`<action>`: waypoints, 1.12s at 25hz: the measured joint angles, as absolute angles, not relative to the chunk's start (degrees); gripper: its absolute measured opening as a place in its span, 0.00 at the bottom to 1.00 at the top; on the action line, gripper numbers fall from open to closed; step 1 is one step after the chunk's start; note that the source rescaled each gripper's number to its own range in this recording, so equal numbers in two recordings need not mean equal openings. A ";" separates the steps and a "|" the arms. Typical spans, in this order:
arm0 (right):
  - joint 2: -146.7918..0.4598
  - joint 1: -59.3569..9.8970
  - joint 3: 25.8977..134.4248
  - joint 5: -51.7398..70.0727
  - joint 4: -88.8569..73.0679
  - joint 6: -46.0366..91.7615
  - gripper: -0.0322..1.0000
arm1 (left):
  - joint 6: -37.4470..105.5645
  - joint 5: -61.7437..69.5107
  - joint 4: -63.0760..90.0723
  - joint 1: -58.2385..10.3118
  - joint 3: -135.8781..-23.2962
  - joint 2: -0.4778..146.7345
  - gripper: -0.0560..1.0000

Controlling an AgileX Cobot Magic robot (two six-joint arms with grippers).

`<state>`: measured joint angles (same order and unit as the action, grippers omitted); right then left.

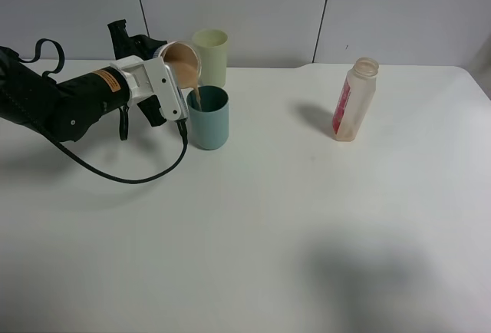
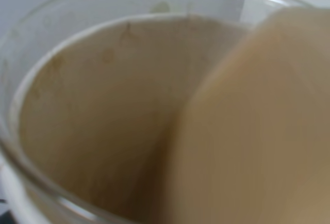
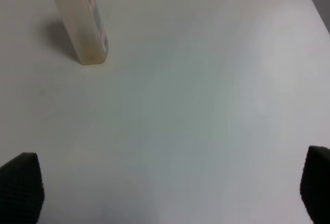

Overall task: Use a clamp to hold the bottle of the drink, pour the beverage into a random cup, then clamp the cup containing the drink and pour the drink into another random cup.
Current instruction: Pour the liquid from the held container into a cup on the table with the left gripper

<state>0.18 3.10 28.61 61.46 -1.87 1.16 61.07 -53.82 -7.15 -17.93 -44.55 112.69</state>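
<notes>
**Three cups, one bottle, two grippers on a white table**

One black left arm with orange band and white-silver clamp plates (image 1: pixel 170 80), upper left of the high view: jaws pinching the short cup with tan inside (image 1: pixel 182 63), which is tipped steeply on its side, mouth facing right and down. A thin tan stream runs from its rim into the cup beneath.

One plain teal tumbler (image 1: pixel 209 118), upright, just below and right of the tipped cup, receiving the stream.

One pale yellow-green tumbler (image 1: pixel 211 55), upright, directly behind the teal one at the table's far edge, beside the tipped cup.

One small translucent pale-peach plastic bottle with pink-red label (image 1: pixel 353 101), uncapped, upright, right of centre in the high view and well apart from the cups; in the right wrist view it (image 3: pixel 81 20) sits at upper left.

One right gripper (image 3: pixel 165 188): jaws spread wide over bare white table (image 3: pixel 206 105), dark fingertips (image 3: pixel 23 185) at the lower corners, holding nothing.

Left wrist view: filled by the cup's tan interior (image 2: pixel 103 121), blurred; pale tan liquid at right.
</notes>
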 joint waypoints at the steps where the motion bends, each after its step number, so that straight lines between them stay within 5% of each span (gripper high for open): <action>1: 0.18 3.10 28.61 61.46 -1.87 1.16 1.00 | 61.12 -53.82 -7.15 -17.93 -44.55 112.69 0.05; 28: 0.18 3.10 28.61 61.46 -1.87 1.16 1.00 | 64.16 -56.39 -7.15 -17.93 -44.55 112.69 0.05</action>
<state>0.18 3.10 28.61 61.46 -1.87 1.16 64.16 -56.39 -7.15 -17.93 -44.55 112.69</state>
